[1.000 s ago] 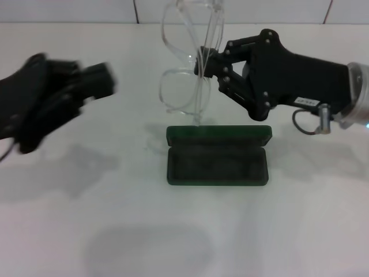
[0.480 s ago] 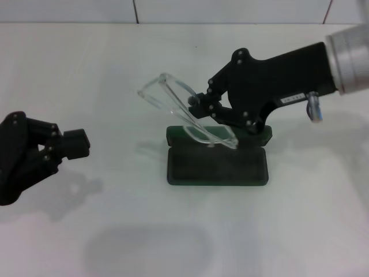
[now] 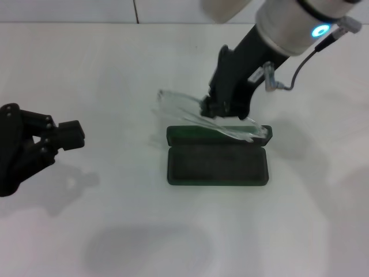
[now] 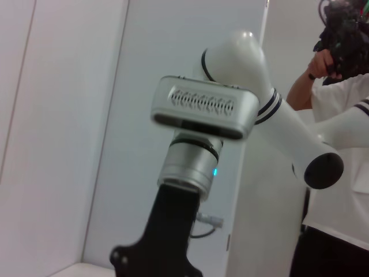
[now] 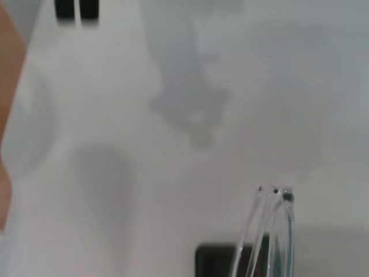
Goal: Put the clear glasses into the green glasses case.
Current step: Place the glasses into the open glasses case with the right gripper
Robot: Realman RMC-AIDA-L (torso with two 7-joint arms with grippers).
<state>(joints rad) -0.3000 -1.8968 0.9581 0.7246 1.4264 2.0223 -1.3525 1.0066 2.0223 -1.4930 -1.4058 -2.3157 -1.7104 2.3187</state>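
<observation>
Head view: right gripper (image 3: 209,107) clamped on clear glasses (image 3: 199,119) tilted over open green glasses case (image 3: 217,164); left gripper (image 3: 68,135) parked aside, fingers closed

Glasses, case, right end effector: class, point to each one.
glasses (image 3: 180,104), head view, clear frame's left part.
case (image 3: 217,165), head view, felt-lined tray.
right end effector (image 3: 211,107), head view, fingertips gripping the glasses.

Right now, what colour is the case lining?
Dark grey, inside the green glasses case, whose outer shell is dark green. Shows best in the head view.
</observation>
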